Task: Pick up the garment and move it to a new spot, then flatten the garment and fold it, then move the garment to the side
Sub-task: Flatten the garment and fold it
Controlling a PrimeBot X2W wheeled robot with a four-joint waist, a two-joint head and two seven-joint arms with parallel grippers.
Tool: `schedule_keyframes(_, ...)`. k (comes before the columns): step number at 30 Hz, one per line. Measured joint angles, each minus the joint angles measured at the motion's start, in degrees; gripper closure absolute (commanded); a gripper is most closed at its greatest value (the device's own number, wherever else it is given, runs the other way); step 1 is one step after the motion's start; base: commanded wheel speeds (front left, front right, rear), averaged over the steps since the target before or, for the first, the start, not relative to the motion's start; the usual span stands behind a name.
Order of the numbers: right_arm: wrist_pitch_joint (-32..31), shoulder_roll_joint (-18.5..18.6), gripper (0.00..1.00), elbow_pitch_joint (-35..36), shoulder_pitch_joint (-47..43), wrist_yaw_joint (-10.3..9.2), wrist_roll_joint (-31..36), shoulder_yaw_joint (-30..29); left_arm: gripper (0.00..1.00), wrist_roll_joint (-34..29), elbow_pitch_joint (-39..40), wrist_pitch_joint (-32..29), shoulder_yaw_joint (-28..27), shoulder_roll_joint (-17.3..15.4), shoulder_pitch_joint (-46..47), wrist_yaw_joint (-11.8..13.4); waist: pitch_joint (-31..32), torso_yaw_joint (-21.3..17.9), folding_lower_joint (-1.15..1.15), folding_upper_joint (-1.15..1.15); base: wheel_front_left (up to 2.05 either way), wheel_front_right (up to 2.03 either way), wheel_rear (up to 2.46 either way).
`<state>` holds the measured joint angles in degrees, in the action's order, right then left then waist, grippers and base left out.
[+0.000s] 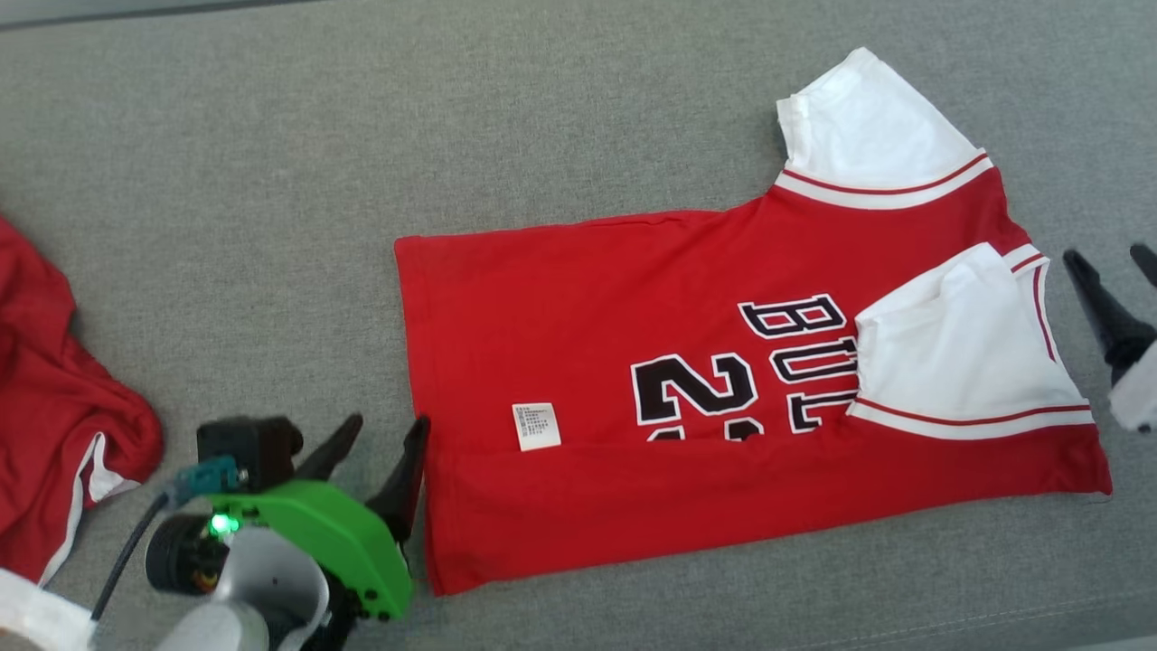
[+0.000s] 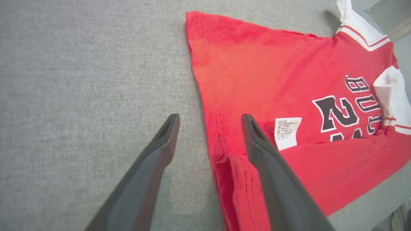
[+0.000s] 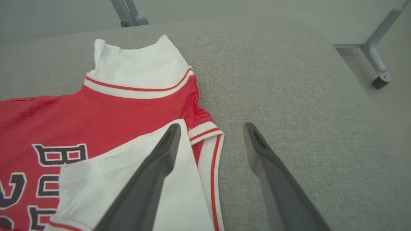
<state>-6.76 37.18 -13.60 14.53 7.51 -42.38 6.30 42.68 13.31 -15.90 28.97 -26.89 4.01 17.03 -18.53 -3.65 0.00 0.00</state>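
Observation:
The garment (image 1: 578, 325) is a red jersey with white sleeves and black lettering, lying flat on the grey surface with its near long side folded over the front. A white label (image 1: 536, 426) shows by the fold. My left gripper (image 1: 389, 427) stands open at the hem end, its fingers astride the hem edge (image 2: 218, 141) with nothing pinched. My right gripper (image 1: 1112, 258) is open at the collar end, just off the folded white sleeve (image 3: 135, 173). The jersey (image 3: 96, 118) lies free of both.
Another red garment with white trim (image 1: 54, 416) is bunched at the left edge of the grey padded surface (image 1: 271, 181). Beyond the surface's far right edge stand metal legs with a castor (image 3: 380, 81). Bare grey cloth lies behind and left of the jersey.

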Motion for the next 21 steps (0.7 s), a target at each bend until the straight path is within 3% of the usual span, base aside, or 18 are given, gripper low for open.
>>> schedule_keyframes(5,-4.25,-2.53,0.0,-0.71,13.99,0.0,4.02,1.08,0.0,-0.55,-5.28,-2.35,-0.19,2.67,12.94,-1.89,-3.81,0.62,0.0,0.0,0.0,0.0,0.0)
schedule_keyframes(11,-7.19,-7.09,0.0,-8.59,28.7,0.0,7.32,0.97,0.0,-0.57,-13.38,-3.25,1.1,7.46,25.03,-4.94,-9.03,2.18,0.0,0.0,0.0,0.0,0.0)
schedule_keyframes(21,-9.9,-8.81,0.0,-20.82,39.87,-0.01,10.42,3.31,0.0,-0.9,-21.56,-3.08,3.31,10.95,33.58,-9.15,-14.95,7.19,0.0,0.0,0.0,0.0,0.0)
